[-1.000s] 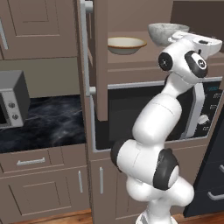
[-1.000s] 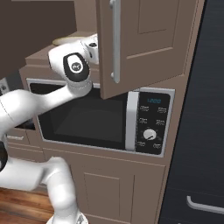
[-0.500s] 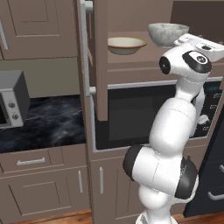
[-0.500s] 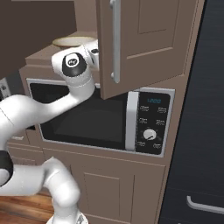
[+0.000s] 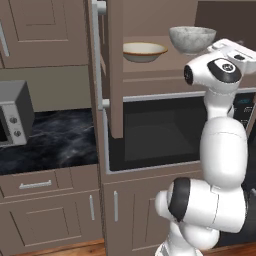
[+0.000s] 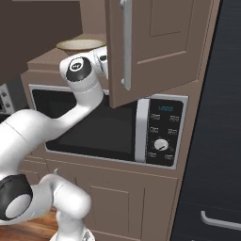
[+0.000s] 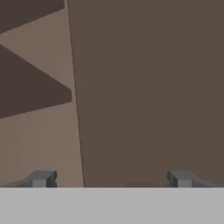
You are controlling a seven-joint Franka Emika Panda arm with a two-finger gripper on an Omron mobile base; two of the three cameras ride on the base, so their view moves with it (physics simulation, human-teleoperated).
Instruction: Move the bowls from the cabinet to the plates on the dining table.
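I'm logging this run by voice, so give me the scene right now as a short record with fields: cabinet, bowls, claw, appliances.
cabinet: tall brown wooden cabinet, door swung open, long grey bar handle
bowls: deep grey-white marbled bowl and shallower cream bowl with tan rim, side by side and apart on the cabinet shelf
claw: claw open, nothing between the fingertips, facing brown cabinet panels
appliances: built-in black microwave below the shelf; grey microwave on the black marble counter
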